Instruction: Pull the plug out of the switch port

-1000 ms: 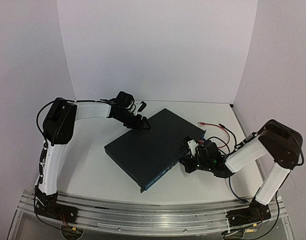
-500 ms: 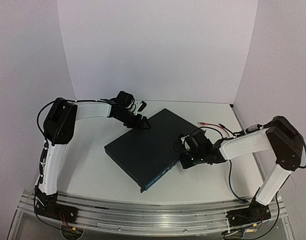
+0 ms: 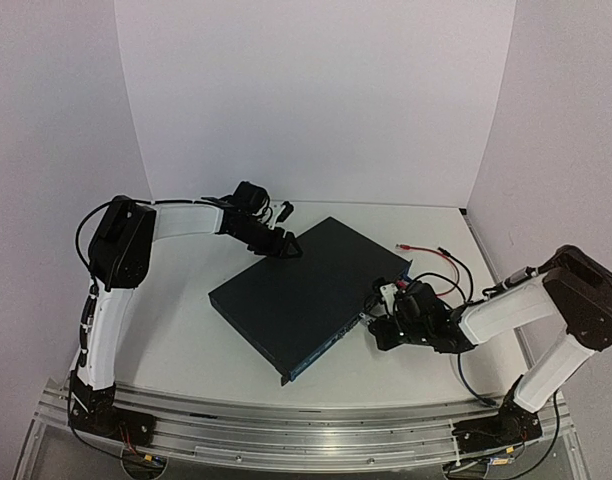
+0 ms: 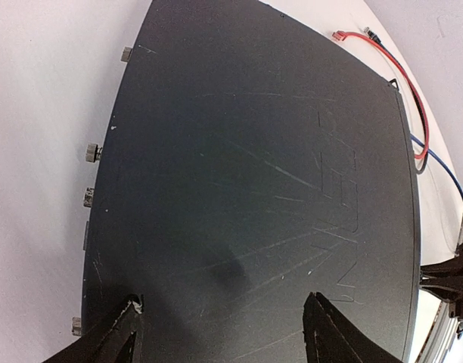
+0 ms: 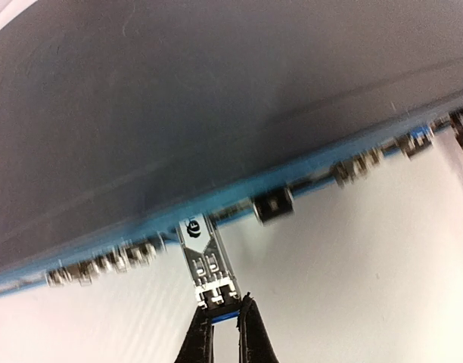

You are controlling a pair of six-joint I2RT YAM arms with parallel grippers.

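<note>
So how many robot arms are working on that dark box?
2. The left arm, left gripper open over the box's far-left edge; the right arm, right gripper pinched on a plug at the box's socket edge. None seem hidden.

One switch (image 3: 306,295), one plug (image 5: 209,261), two pincers (image 4: 222,302) (image 5: 225,306)

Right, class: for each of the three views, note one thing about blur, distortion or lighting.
Top external: even light, sharp, no glare on the switch. Left wrist: fisheye bends the switch's straight edges; faint scratches catch light. Right wrist: ports are smeared by blur, the plug is sharper.
</note>
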